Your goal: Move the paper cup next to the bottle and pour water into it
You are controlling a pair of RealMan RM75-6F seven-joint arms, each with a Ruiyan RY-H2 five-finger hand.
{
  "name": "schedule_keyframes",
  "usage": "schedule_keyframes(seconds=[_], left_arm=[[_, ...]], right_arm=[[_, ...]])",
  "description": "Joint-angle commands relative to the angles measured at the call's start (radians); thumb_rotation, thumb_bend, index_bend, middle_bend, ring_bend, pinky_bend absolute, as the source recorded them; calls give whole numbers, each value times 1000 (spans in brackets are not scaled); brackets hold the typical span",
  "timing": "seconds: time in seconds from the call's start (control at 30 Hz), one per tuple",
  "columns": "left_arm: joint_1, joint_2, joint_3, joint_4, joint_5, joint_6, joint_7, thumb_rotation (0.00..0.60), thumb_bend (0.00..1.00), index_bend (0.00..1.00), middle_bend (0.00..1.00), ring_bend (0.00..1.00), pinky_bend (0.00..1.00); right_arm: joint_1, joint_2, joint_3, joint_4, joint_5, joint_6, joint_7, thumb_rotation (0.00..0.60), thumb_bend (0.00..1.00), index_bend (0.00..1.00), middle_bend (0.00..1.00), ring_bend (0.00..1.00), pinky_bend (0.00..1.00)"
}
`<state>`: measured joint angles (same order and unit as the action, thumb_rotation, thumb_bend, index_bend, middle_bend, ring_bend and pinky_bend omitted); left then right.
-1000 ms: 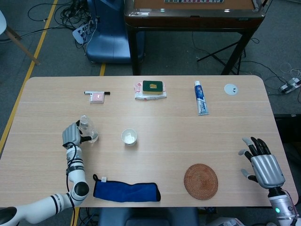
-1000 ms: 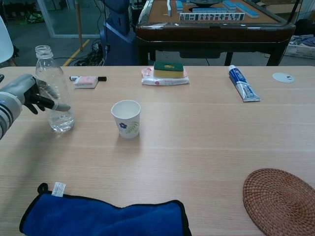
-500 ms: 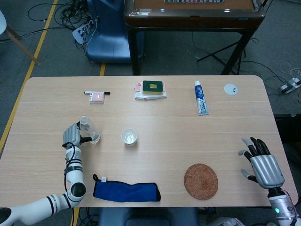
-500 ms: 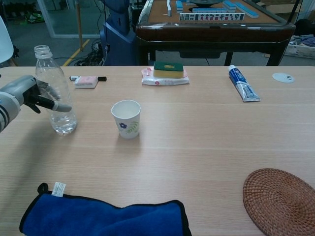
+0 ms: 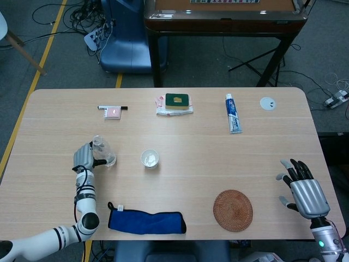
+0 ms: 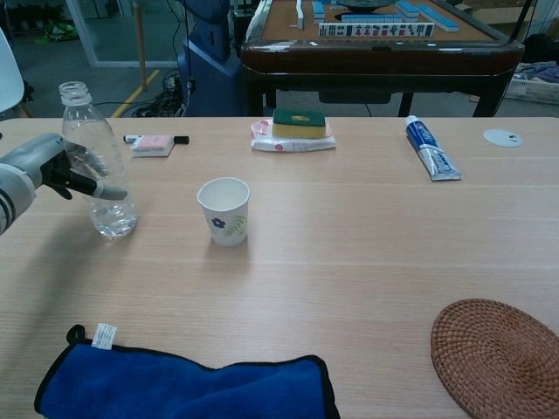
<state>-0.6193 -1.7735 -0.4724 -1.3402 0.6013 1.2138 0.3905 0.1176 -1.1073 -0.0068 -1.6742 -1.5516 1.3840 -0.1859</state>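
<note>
A clear, uncapped plastic bottle [image 6: 98,161] with a little water at its bottom stands at the table's left side, also seen in the head view as the bottle [image 5: 102,150]. My left hand [image 6: 48,170] grips it around the middle from the left; in the head view the left hand [image 5: 83,156] is beside it. A white paper cup [image 6: 224,210] with a floral print stands upright and empty just right of the bottle, seen from above as the cup [image 5: 149,159]. My right hand [image 5: 304,189] hovers open at the table's front right corner, holding nothing.
A blue cloth [image 6: 183,386] lies at the front edge, a woven coaster [image 6: 496,356] at the front right. Along the far side are a marker with a pink eraser [image 5: 112,111], a sponge on a packet [image 5: 175,102], a toothpaste tube [image 5: 233,113] and a white disc [image 5: 267,103].
The left hand has shifted the bottle very slightly to the right, toward the cup. The cup and the right hand have not moved.
</note>
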Motion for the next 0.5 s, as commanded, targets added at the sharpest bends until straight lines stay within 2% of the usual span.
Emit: schedule_keyframes(seconds=[0.03,0.5], left_arm=[[0,2,2,-3,-1,0,2,600,34,384,430,285,322],[5,17,24,-23,9,0,7,600,34,235,346,220,287]], right_arm=[[0,0,0,0,0,-1,0,600,192,393,103,0,82],[0,-2,-1,2,1,-2,0,600,191,393,103,0,82]])
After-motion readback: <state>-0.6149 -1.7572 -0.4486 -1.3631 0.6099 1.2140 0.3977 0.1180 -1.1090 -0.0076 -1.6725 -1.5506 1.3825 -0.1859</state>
